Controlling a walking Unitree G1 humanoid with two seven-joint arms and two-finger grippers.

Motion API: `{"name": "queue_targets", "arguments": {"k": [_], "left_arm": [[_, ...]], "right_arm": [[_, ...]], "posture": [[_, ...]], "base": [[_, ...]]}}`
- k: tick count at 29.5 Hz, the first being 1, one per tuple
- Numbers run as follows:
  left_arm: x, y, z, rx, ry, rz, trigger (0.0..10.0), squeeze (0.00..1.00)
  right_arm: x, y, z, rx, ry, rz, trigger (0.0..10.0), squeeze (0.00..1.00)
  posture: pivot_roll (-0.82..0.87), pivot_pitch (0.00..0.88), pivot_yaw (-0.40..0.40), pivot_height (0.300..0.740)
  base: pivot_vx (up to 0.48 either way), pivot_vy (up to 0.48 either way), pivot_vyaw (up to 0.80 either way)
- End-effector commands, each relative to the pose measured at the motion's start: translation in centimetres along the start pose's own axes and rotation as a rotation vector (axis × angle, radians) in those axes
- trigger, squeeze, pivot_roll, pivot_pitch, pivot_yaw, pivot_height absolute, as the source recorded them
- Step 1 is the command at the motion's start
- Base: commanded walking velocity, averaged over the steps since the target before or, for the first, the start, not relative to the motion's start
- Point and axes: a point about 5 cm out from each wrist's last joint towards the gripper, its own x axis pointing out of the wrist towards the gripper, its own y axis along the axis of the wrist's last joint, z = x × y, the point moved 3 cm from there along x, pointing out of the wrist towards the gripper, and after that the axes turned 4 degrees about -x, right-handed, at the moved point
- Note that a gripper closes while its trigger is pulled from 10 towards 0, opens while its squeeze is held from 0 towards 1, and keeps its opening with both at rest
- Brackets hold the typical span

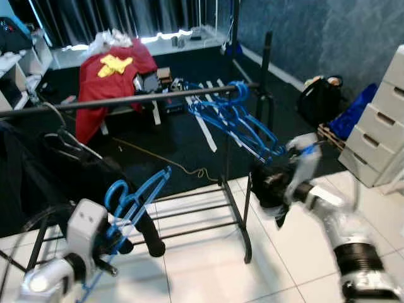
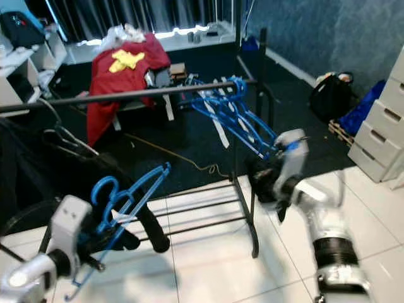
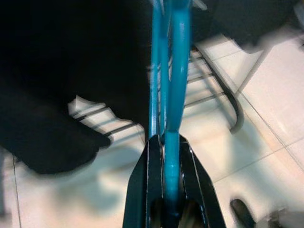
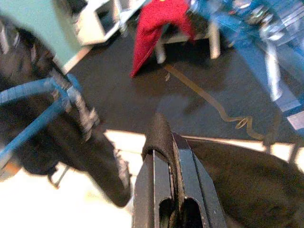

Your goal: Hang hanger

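Note:
A blue hanger (image 1: 136, 196) sticks up from my left gripper (image 1: 117, 237) at the lower left, below the black rail (image 1: 126, 100). In the left wrist view my left gripper (image 3: 164, 140) is shut on the hanger's bar (image 3: 173, 71). Several more blue hangers (image 1: 237, 117) hang bunched at the rail's right end. My right gripper (image 1: 278, 189) is to the right of the rack's end post, shut on a black garment (image 1: 268, 186). The right wrist view shows a fold of that cloth (image 4: 159, 128) pinched in my right gripper (image 4: 164, 142).
Dark clothes (image 1: 63, 170) hang from the rail's left part. The rack's low bars (image 1: 189, 214) cross the white tiles. A red garment (image 1: 107, 82) lies on a seat behind. White drawers (image 1: 382, 126) and a black bag (image 1: 319, 98) stand at the right.

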Motion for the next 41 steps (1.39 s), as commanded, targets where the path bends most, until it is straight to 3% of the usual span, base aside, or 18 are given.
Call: {"name": "queue_targets", "arguments": {"k": [1, 2, 3, 4, 6, 8, 9, 11, 13, 14, 17, 18, 20, 21, 23, 25, 33, 41], "left_arm": [[-1.3, 0.7, -1.8, -0.04, 0.179, 0.053, 10.0, 0.0], [-1.3, 0.7, -1.8, -0.04, 0.179, 0.053, 10.0, 0.0], [-2.4, 0.7, -1.0, -0.121, 0.255, 0.11, 10.0, 0.0], [-3.2, 1.2, -0.3, -0.141, 0.31, 0.173, 10.0, 0.0], [-3.2, 1.2, -0.3, -0.141, 0.31, 0.173, 10.0, 0.0], [-3.7, 2.0, 0.3, -0.183, 0.341, 0.254, 10.0, 0.0], [-3.5, 2.2, 0.0, -0.26, 0.352, 0.274, 10.0, 0.0], [-3.5, 2.2, 0.0, -0.26, 0.352, 0.274, 10.0, 0.0], [-3.1, 2.4, -0.1, -0.372, 0.351, 0.292, 10.0, 0.0], [-2.6, 2.8, 0.7, -0.386, 0.309, 0.302, 10.0, 0.0], [-2.6, 2.8, 0.7, -0.386, 0.309, 0.302, 10.0, 0.0], [-2.3, 3.2, 1.2, -0.382, 0.279, 0.308, 10.0, 0.0], [-1.9, 4.0, 4.0, -0.328, 0.11, 0.31, 10.0, 0.0], [-1.9, 4.0, 4.0, -0.328, 0.11, 0.31, 10.0, 0.0], [-2.2, 4.4, 5.9, -0.312, -0.011, 0.324, 10.0, 0.0], [-2.3, 4.5, 6.4, -0.328, -0.046, 0.331, 10.0, 0.0], [-2.4, 4.4, 6.7, -0.349, -0.08, 0.331, 10.0, 0.0], [-2.5, 4.4, 6.2, -0.35, -0.065, 0.332, 10.0, 0.0]], "right_arm": [[0.1, 0.3, -0.9, -0.05, -0.002, 0.02, 10.0, 0.0], [0.1, 0.3, -0.9, -0.05, -0.002, 0.02, 10.0, 0.0], [-0.6, -0.7, -2.0, -0.028, -0.006, 0.025, 10.0, 0.0], [-1.3, -1.6, -3.1, -0.034, -0.004, 0.034, 10.0, 0.0], [-1.3, -1.6, -3.1, -0.034, -0.004, 0.034, 10.0, 0.0], [-2.2, -2.0, -4.4, -0.025, 0.002, 0.056, 10.0, 0.0], [-2.3, -2.0, -5.0, -0.027, 0.018, 0.063, 10.0, 0.0], [-2.3, -2.0, -5.0, -0.027, 0.018, 0.063, 10.0, 0.0], [-2.4, -1.8, -5.9, -0.025, 0.037, 0.069, 10.0, 0.0], [-2.4, -1.8, -6.4, -0.021, 0.046, 0.075, 10.0, 0.0], [-2.4, -1.8, -6.4, -0.021, 0.046, 0.075, 10.0, 0.0], [-2.4, -1.8, -6.6, -0.019, 0.05, 0.079, 10.0, 0.0], [-2.6, -1.8, -7.2, -0.009, 0.056, 0.083, 10.0, 0.0], [-2.6, -1.8, -7.2, -0.009, 0.056, 0.083, 10.0, 0.0], [-2.8, -1.9, -7.4, 0.009, 0.051, 0.082, 10.0, 0.0], [-2.8, -2.0, -7.4, 0.031, 0.054, 0.081, 10.0, 0.0], [-2.9, -1.9, -7.7, 0.066, 0.082, 0.084, 10.0, 0.0], [-2.9, -2.0, -8.7, 0.042, 0.152, 0.071, 10.0, 0.0]], "posture": [[-0.06, 0.099, 0.019, 0.74], [-0.06, 0.099, 0.019, 0.74], [-0.06, 0.107, 0.01, 0.74], [-0.05, 0.113, -0.002, 0.74], [-0.05, 0.113, -0.002, 0.74], [-0.06, 0.121, -0.008, 0.74], [-0.06, 0.121, -0.006, 0.74], [-0.06, 0.121, -0.006, 0.74], [-0.07, 0.124, -0.001, 0.74], [-0.07, 0.125, 0.0, 0.74], [-0.07, 0.125, 0.0, 0.74], [-0.07, 0.125, 0.0, 0.74], [-0.07, 0.124, 0.003, 0.74], [-0.07, 0.124, 0.003, 0.74], [-0.07, 0.121, 0.003, 0.74], [-0.07, 0.118, 0.004, 0.74], [-0.06, 0.114, 0.007, 0.74], [-0.06, 0.113, 0.008, 0.74]], "base": [[0.0, 0.0, 0.78], [0.0, 0.0, 0.78], [0.0, 0.0, 0.76], [0.0, 0.0, 0.76], [0.0, 0.0, 0.76], [0.0, 0.0, 0.76], [0.0, 0.0, 0.76], [0.0, 0.0, 0.76], [0.0, 0.0, 0.76], [0.0, 0.0, 0.76], [0.0, 0.0, 0.76], [0.0, 0.0, 0.76], [0.0, 0.0, 0.76], [0.0, 0.0, 0.76], [0.0, 0.0, 0.76], [0.0, 0.0, 0.76], [0.0, 0.0, 0.75], [0.0, 0.0, 0.74]]}}
